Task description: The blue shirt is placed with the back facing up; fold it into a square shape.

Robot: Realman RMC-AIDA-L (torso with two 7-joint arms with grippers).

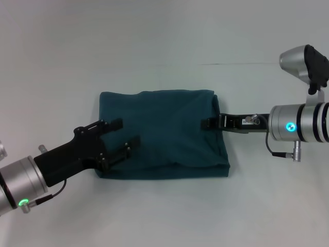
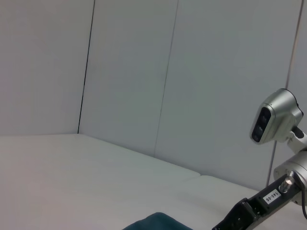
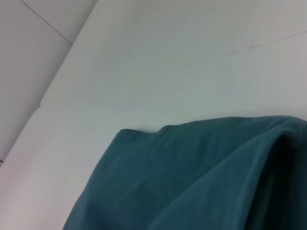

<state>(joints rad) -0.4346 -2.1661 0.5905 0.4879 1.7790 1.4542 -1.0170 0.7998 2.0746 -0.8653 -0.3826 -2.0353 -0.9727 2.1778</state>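
Observation:
The blue shirt lies on the white table, folded into a thick, oblong pad, plain side up. My left gripper is open, with its black fingers spread over the shirt's left edge, holding nothing. My right gripper reaches in slanting down from the right, its tip at the shirt's right edge. The right wrist view shows the shirt's cloth close up, with a raised fold. The left wrist view shows only a corner of the shirt and my right arm.
The white table surrounds the shirt on all sides, with a thin seam at the back right. Pale wall panels stand behind the table.

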